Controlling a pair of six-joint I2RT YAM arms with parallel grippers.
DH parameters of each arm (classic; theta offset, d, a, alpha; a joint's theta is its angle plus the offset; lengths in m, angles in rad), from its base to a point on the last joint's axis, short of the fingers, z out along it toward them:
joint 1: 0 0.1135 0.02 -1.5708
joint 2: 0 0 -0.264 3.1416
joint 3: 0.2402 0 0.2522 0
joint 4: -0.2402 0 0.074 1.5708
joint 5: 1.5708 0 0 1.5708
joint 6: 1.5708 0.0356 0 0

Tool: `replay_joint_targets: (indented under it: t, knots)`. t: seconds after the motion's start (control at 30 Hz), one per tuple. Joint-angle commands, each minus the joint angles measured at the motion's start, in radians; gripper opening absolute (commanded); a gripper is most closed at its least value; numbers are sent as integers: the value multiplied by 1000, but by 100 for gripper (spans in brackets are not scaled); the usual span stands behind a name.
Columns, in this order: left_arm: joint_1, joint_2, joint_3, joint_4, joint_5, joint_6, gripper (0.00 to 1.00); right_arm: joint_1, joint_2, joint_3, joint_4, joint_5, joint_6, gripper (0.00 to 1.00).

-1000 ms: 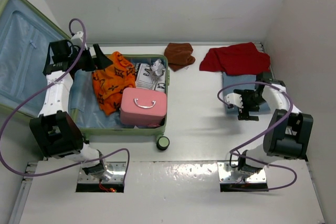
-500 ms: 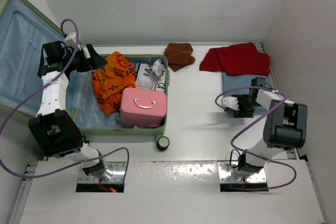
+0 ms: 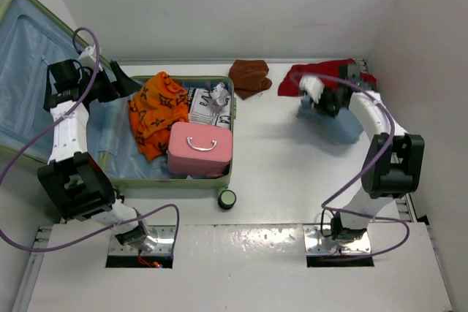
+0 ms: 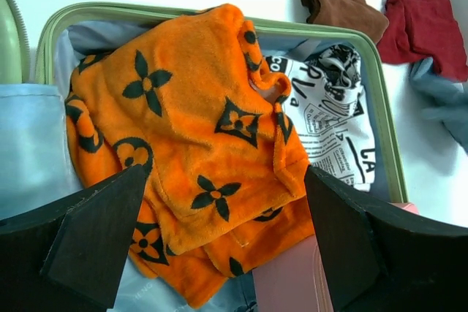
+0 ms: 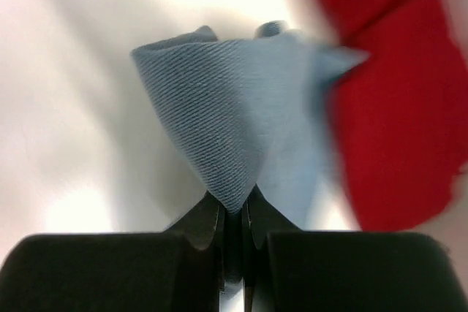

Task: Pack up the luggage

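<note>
The luggage (image 3: 167, 180) lies open at the left, its lid (image 3: 29, 71) tipped back against the wall. Inside are an orange patterned cloth (image 3: 155, 111), a newsprint-patterned cloth (image 3: 208, 101) and a pink case (image 3: 199, 147). My left gripper (image 3: 121, 78) hangs open over the luggage's back left corner; in the left wrist view its jaws (image 4: 225, 173) frame the orange cloth (image 4: 190, 122), holding nothing. My right gripper (image 3: 322, 104) is shut on a fold of a blue cloth (image 5: 241, 129), lifted off the table beside a red cloth (image 3: 333, 69).
A brown cloth (image 3: 250, 77) lies on the table behind the luggage's right corner. The luggage's wheel (image 3: 227, 199) sticks out at its near right corner. The red cloth (image 5: 409, 100) lies close to the right wall.
My right gripper has shut on the blue cloth and raised it toward the back, by the red cloth. My left gripper has drawn back to the left, still open.
</note>
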Motion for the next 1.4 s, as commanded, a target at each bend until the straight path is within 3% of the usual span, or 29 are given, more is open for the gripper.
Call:
replay_joint_targets:
  t: [0.0, 0.3, 0.5, 0.57, 0.83, 1.07, 1.37]
  knots:
    - [21, -13, 1, 11, 30, -1, 96, 47, -39, 288, 51, -206, 568, 0]
    - [76, -3, -8, 21, 96, -46, 96, 249, 174, 600, 299, -243, 1091, 0]
    - [162, -46, -28, 21, 126, -46, 96, 473, 456, 976, 351, -218, 1192, 0]
    - [187, -46, -28, 8, 136, -46, 96, 517, 539, 1020, 382, -215, 1194, 0]
    - [299, -65, -46, -47, 192, -4, 96, 804, 656, 995, 563, -172, 1116, 0]
    - [368, -95, -56, -47, 225, 5, 96, 950, 692, 975, 658, -171, 1081, 0]
    - [403, -146, -65, -47, 286, 27, 96, 1084, 666, 846, 698, -321, 949, 0]
